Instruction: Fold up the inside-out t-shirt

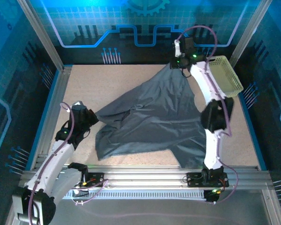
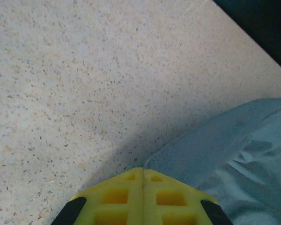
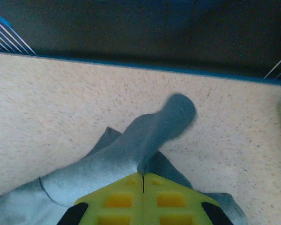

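Count: one inside-out t-shirt (image 1: 150, 122), one basket (image 1: 225, 75), two grippers; right gripper (image 3: 143, 176) clamps the shirt's far corner; left gripper (image 2: 143, 169) is closed at its edge.

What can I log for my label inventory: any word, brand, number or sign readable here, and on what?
None readable.
The t-shirt is plain, the basket shows no label, the back wall carries only gear and circuit graphics, and the yellow pads of the left hand and right hand are unmarked.
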You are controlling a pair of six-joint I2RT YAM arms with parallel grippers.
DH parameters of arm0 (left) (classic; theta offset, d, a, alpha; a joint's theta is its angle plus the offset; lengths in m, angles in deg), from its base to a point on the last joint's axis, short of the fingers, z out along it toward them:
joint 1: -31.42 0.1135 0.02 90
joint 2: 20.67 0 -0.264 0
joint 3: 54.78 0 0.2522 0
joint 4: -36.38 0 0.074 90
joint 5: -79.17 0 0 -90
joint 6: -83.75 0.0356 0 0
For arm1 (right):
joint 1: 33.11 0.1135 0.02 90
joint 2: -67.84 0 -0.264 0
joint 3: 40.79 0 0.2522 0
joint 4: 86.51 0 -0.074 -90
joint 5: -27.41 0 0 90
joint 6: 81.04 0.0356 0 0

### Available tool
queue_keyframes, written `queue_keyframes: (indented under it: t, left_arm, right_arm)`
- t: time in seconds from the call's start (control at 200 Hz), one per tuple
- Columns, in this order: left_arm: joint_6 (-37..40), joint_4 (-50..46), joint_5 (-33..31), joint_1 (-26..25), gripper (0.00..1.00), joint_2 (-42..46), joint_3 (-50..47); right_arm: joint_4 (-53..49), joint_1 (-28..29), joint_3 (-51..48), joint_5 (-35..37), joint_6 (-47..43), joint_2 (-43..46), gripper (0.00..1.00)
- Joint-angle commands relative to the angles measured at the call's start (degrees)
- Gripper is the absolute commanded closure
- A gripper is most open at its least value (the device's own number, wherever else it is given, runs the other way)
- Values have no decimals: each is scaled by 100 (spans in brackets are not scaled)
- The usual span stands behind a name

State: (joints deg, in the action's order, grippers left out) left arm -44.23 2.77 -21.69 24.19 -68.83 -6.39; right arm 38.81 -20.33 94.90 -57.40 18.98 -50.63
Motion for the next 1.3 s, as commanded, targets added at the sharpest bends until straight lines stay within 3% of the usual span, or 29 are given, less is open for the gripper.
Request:
queue_keyframes:
  t: [0.0, 0.105, 0.18, 0.3, 0.415, 0.49, 0.58, 0.69, 0.79, 0.95, 1.03, 1.296]
  left_arm:
    - [38, -335, 53, 129, 100, 284, 49]
    - [-86, -341, 38, 172, 100, 485, -230]
    - [-137, -340, 63, 208, 100, 544, -420]
    - [-156, -315, 128, 270, 100, 523, -663]
    - [-183, -199, 141, 292, 100, 457, -842]
    - [-193, -101, 149, 293, 100, 343, -871]
    - [-234, 31, 186, 303, 100, 184, -866]
    - [-319, 155, 277, 303, 100, 63, -809]
    - [-334, 127, 325, 301, 100, 63, -729]
    - [-329, 44, 340, 308, 100, 159, -746]
    - [-342, 32, 399, 305, 100, 158, -761]
    - [-425, 173, 458, 302, 100, 77, -852]
  right_arm:
    - [676, 5, -1910, 25, 57, 1276, 100]
    - [1164, 186, -3994, -255, 476, 2733, 100]
    - [1250, 665, -5347, 22, 736, 3827, 100]
    - [775, 1662, -6927, 785, 1374, 4963, 100]
    - [218, 2256, -8149, 857, 2210, 5761, 100]
    - [-37, 2302, -8536, 890, 2465, 6235, 68]
    - [-163, 2015, -8458, 978, 2337, 6627, 51]
    - [66, 1103, -8047, 668, 2095, 6458, 47]
    - [364, 479, -7683, 150, 2054, 5709, 47]
    - [846, 404, -7243, 67, 2062, 4533, 44]
    - [821, 355, -7009, 112, 2137, 4160, 49]
    - [1040, 482, -7829, -286, 2540, 4140, 52]
